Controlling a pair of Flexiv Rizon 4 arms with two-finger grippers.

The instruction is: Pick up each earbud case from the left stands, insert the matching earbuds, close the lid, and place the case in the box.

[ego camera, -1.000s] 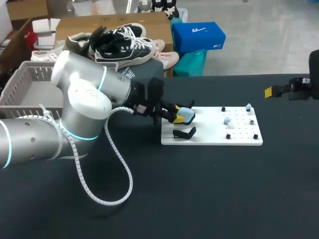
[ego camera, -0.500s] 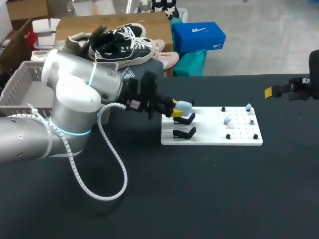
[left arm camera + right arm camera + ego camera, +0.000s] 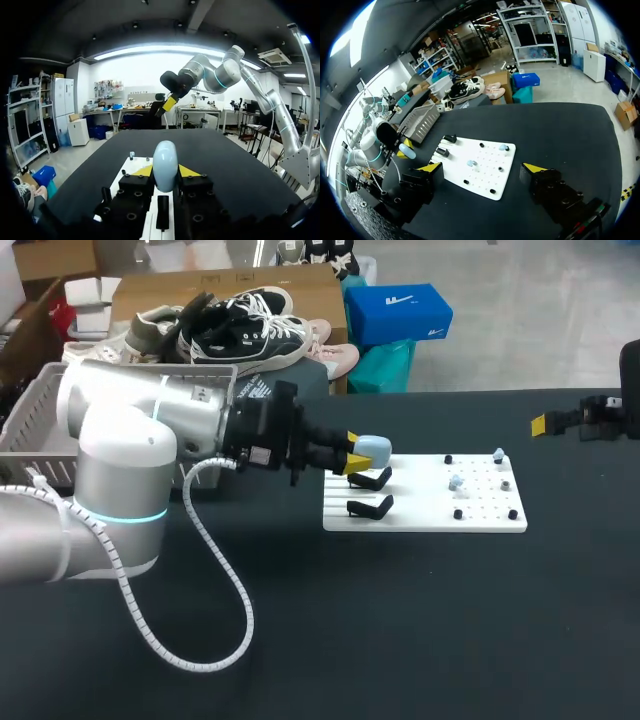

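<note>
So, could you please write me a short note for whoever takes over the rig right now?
Left gripper: shut on the light blue earbud case, held above the two empty black stands on the white board.
Right gripper: open, empty, off to the board's right.
Two pale earbuds sit on the board's pegs.
Done: case off its stand.
Left: insert earbuds, close lid, place case in the basket.

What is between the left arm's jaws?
A pale blue case, clamped from both sides by the left gripper. The left wrist view shows it plainly; in the head view it hangs above the stands.
</note>
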